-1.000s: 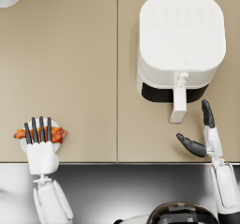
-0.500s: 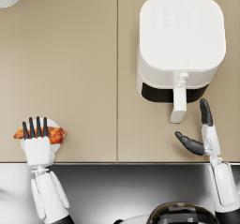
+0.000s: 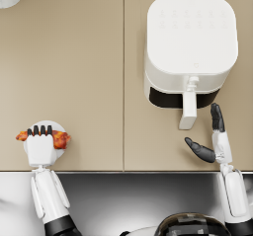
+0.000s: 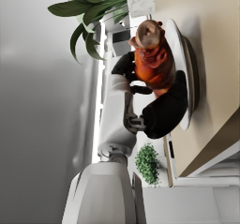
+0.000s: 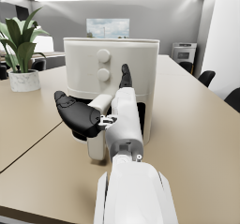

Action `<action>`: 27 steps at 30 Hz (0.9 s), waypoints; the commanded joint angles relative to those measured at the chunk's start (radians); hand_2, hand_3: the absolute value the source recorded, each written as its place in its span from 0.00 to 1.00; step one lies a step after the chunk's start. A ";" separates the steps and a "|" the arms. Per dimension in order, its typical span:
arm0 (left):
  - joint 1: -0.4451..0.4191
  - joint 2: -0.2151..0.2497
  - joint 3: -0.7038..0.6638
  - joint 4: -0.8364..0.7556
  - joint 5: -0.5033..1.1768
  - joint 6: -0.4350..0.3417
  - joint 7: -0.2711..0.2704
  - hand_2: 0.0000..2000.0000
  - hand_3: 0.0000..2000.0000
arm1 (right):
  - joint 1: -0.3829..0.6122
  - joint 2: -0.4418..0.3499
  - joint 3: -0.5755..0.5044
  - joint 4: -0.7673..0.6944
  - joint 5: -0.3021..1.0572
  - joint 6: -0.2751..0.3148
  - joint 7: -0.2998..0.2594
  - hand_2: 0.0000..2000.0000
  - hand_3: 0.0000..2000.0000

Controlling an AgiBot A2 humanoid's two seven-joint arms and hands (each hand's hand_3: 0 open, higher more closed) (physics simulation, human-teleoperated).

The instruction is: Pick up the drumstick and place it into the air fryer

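I see my left hand curled around the drumstick on its plate at the table's near left. Right hand is spread, holding nothing, beside the fryer handle.

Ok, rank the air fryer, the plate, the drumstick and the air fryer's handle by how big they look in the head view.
Largest to smallest:
1. air fryer
2. drumstick and plate: alike in width, both largely hidden under the left hand, so unranked
3. handle: narrowest, though about as long
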 commanded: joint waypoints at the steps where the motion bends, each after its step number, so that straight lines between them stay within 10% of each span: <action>1: 0.064 -0.010 0.035 0.184 0.000 0.036 0.022 1.00 1.00 | 0.005 -0.004 -0.007 0.023 0.000 0.000 0.000 0.00 0.00; 8: 0.009 0.009 0.008 -0.178 0.000 0.067 0.264 1.00 1.00 | 0.018 -0.020 0.025 -0.070 0.000 0.000 0.000 0.00 0.00; 19: -0.021 0.020 0.040 -0.598 -0.001 0.057 0.301 1.00 1.00 | 0.138 -0.087 0.108 -0.454 0.000 0.000 0.000 0.00 0.00; 27: -0.031 0.026 0.045 -0.593 -0.001 0.055 0.303 1.00 1.00 | 0.162 -0.104 0.155 -0.496 0.001 -0.018 0.000 0.00 0.00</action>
